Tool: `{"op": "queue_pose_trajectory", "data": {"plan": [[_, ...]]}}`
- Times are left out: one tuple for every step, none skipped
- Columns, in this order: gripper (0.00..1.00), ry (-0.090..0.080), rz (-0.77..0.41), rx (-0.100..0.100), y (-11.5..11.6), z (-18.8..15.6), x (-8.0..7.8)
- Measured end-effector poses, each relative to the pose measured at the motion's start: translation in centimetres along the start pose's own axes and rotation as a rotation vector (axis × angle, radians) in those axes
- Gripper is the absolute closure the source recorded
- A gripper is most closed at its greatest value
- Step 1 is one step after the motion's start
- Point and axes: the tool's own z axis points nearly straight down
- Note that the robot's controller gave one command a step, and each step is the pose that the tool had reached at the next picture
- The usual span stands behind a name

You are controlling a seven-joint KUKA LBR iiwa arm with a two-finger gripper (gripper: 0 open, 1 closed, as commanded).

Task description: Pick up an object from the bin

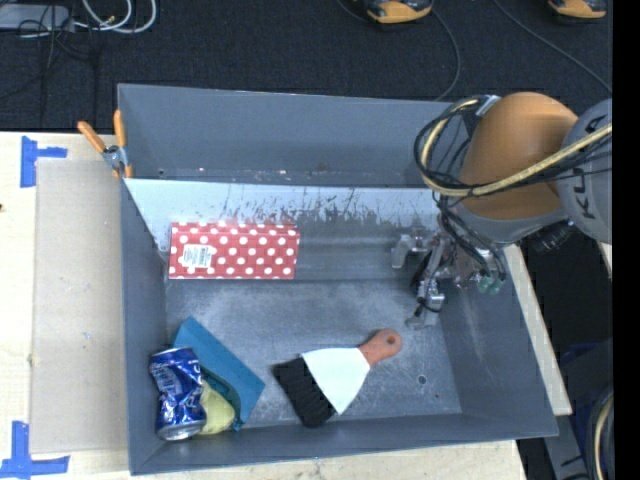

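1. Arm position. The arm enters from the right. Its orange wrist cover and looped cables sit above the right end of the grey metal bin.
2. Gripper position. The gripper points down at bare bin floor near the right wall, below the back wall.
3. Gripper state. Whether the gripper is open or closed cannot be determined from this view.
4. Nearest object. A brush with a white flat body, black bristles and a rounded reddish-brown handle lies on the floor at front centre. Its handle end points up and right, close to the gripper tip but apart from it.
5. Other contents.
   - A red rectangular box with white dots lies against the back wall at the left, well apart from the gripper.
   - In the front left corner, a crushed blue drinks can lies on a blue flat pad, beside a small yellow object.
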Motion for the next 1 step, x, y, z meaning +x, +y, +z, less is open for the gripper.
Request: {"op": "queue_pose_trajectory", "data": {"plan": [[0.00,-0.007,-0.001,0.001,0.00,-0.44,-0.16]]}}
